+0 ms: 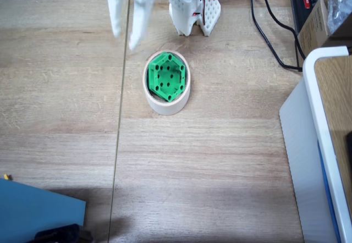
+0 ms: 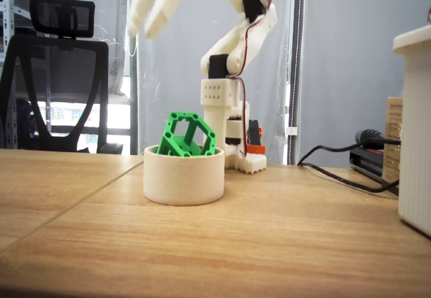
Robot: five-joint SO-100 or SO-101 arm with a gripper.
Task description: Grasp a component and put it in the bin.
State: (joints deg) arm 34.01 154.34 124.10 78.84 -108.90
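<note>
- The white robot arm (image 2: pixel 236 42) stands on its base (image 1: pixel 193 12) at the far edge of the wooden table (image 1: pixel 220 160), near the middle.
- In the side fixed view the arm goes up from the base, bends, & reaches over toward the left of pic.
- The claw (image 2: pixel 149 21) hangs high in the air, fingers pointing down & a bit left.
- In the top fixed view the claw (image 1: pixel 125 37) is just past the tape roll, toward the far edge & a bit left.
- The 2 fingers are a little apart w/ a small gap. Nothing is in them.
- The green hex part (image 1: pixel 166 76) sits inside the tape roll (image 1: pixel 168 106), the bin here.
- The roll lies flat on the table, hole facing up, between the middle of the table & the far edge.
- From the side the green hex part (image 2: pixel 186 136) is tipped, not flat. It leans on the roll's rim & its top pokes out above the tape roll (image 2: pixel 183 176).
- Its flat face w/ the small round holes looks up, tipped toward the right of the top pic.
- A black cable (image 1: pixel 269 34) lies by the far right corner.
- A big white-rimmed box (image 1: pixel 324 144) is at the right edge.
- A blue thing (image 1: pixel 33 210) is at the near left corner.
</note>
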